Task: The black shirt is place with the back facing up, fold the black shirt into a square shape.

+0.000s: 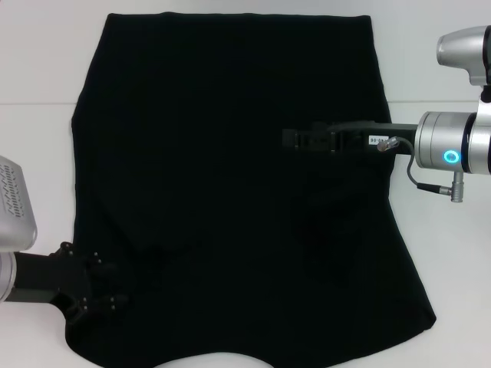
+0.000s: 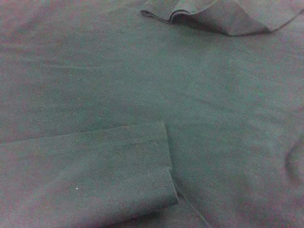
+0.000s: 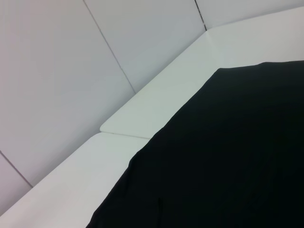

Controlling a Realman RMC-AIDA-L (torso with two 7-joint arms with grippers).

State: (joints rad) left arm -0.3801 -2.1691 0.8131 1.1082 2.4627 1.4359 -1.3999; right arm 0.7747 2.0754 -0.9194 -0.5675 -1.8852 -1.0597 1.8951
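White table (image 1: pixel 46 153), pale panelled wall behind it in the right wrist view. The black shirt (image 1: pixel 230 192) lies flat across the middle of the table, sleeves already folded in over the body; one sleeve cuff (image 2: pixel 156 161) and the other sleeve's edge (image 2: pixel 209 16) show in the left wrist view. Matte, soft knit, faint creases, outline roughly trapezoid.

Left gripper (image 1: pixel 96 287) sits at the shirt's near left corner; right gripper (image 1: pixel 295 140) reaches in over the shirt from its right edge. The left's fingers are apart, only partly open. Can't tell for the right whether the fingers are apart or together: black on black.

My read: side folds done, lengthwise fold pending. Next move needs a firm pinch on the near edge, both layers, lifted evenly.
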